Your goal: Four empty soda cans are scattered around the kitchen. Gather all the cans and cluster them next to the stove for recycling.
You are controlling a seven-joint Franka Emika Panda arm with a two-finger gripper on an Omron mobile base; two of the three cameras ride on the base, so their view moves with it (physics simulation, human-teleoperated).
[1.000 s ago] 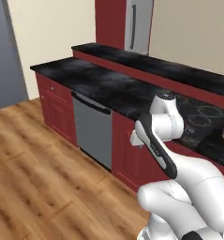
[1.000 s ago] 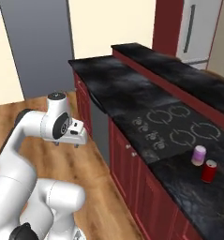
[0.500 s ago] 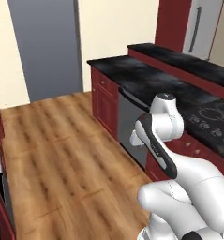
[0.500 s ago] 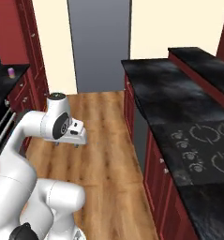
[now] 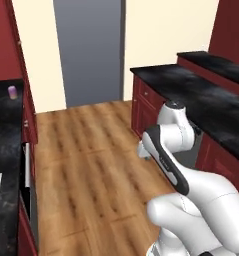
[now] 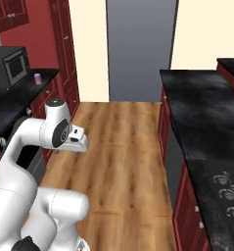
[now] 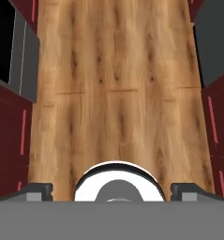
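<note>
On left counter by microwave [image 6: 10, 66]: small purple can [image 6: 37, 78], upright.

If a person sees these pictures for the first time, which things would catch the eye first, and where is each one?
The big white robot arm fills the foreground, folded up over the light wood floor between dark red cabinets. A small purple soda can stands on the black counter at the left, beside the microwave. On the right counter, the stove shows its white rings and knobs at the near end.
</note>
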